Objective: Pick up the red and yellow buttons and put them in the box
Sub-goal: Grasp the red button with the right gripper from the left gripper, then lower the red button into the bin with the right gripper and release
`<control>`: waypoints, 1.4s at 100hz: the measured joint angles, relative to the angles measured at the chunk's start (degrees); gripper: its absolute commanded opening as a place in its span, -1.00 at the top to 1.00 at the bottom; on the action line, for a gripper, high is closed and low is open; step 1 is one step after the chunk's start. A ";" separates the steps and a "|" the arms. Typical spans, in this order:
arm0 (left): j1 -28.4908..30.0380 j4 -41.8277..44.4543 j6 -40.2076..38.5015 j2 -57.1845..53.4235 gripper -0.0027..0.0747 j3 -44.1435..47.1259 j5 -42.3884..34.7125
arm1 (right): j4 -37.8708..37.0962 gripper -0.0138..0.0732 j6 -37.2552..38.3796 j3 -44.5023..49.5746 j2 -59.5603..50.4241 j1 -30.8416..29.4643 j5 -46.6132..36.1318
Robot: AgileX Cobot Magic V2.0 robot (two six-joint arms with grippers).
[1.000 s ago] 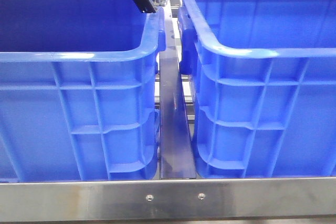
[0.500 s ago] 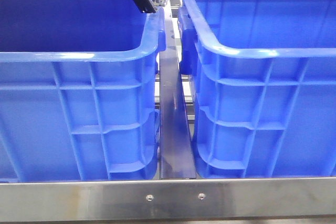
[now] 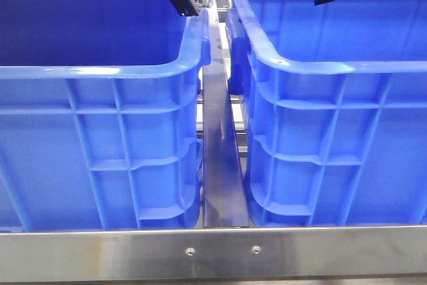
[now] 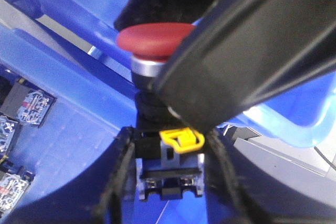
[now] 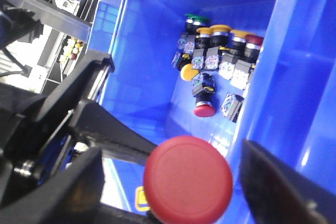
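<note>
A dark red mushroom-cap push button with a black body [image 4: 155,39] is held in mid-air above two big blue plastic crates. The left gripper [image 4: 169,153] is clamped on the lower part of its body, just under a small yellow plastic clip [image 4: 181,140], so the cap and metal collar stand free. That looks like a grip meant for passing the button across.

The right gripper [image 5: 173,161] has its fingers apart, one on either side of the red cap, with a gap visible on both sides. It does not appear to have closed on the button yet.

The front view shows the two black arms meeting high above the rims of the left blue crate [image 3: 100,71] and the right blue crate [image 3: 347,68]. The crate floors and most of the button are hidden from that view.

The wrist views fill this in. The right wrist view looks down into a crate at a loose pile of push buttons [image 5: 215,61] with red, green and yellow caps, among them a yellow-capped button [image 5: 220,29]. I cannot tell which crate this is.
</note>
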 measured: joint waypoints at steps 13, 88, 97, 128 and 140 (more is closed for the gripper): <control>0.00 -0.25 0.10 0.00 0.89 0.00 -0.12 | -0.35 0.33 0.00 0.00 0.11 0.00 -0.61; 0.00 -0.25 0.10 0.00 -0.48 0.00 2.39 | 1.10 0.46 0.00 -4.32 0.11 -11.00 6.65; 0.00 -0.60 0.10 0.00 -0.48 0.00 2.51 | 0.23 0.46 -0.75 -5.86 0.11 -16.80 6.65; 0.00 -1.08 0.10 0.00 -0.48 0.00 2.64 | -14.56 0.46 -14.56 -6.49 0.11 -29.34 -1.52; 0.00 -1.08 0.10 0.00 -0.48 0.00 2.64 | -19.94 0.46 -17.41 -6.49 0.47 -29.89 -6.96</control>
